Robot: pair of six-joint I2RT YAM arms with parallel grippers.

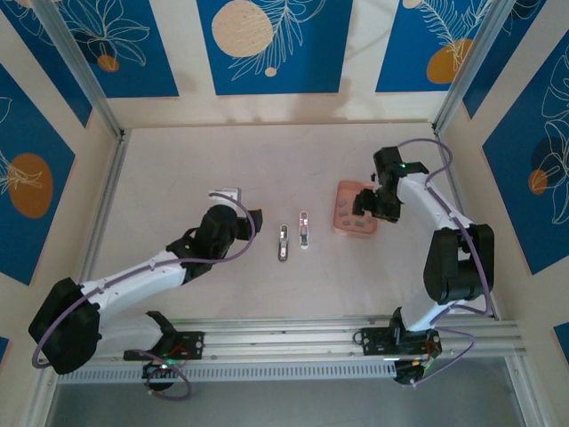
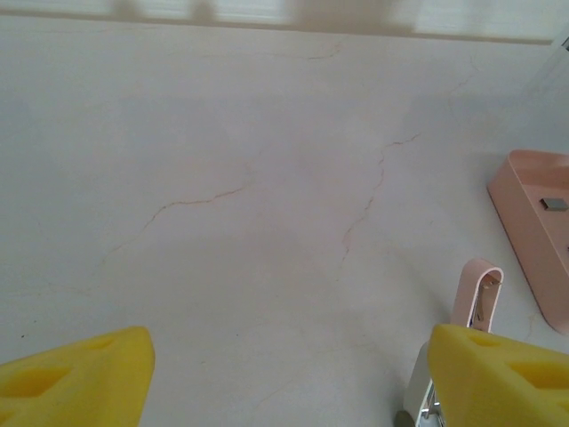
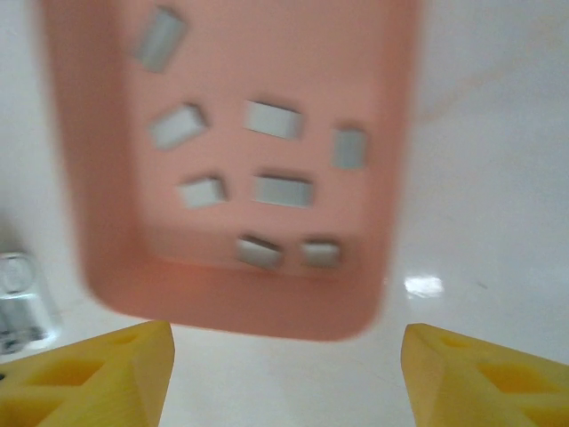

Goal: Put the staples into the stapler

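The stapler (image 1: 283, 243), a narrow grey-silver piece, lies flat at mid-table. Its pale end (image 2: 416, 384) shows just inside my left gripper's right finger (image 2: 498, 374). The pale pink-white second stapler (image 1: 304, 229) lies parallel just right of the stapler, and its rounded tip (image 2: 476, 286) has metal showing inside. My left gripper (image 1: 256, 222) hangs open just left of the stapler, with bare table between its fingers (image 2: 289, 360). My right gripper (image 1: 366, 206) is open over the near rim of the salmon-pink tray (image 3: 240, 307). The tiny staple sliver cannot be made out.
The salmon-pink tray (image 1: 345, 197) sits right of the second stapler and holds several small grey blocks (image 3: 283, 189). Its corner (image 2: 524, 209) shows in the left wrist view. A silvery metal piece (image 3: 20, 307) lies at the left edge of the right wrist view. Framed walls surround the table.
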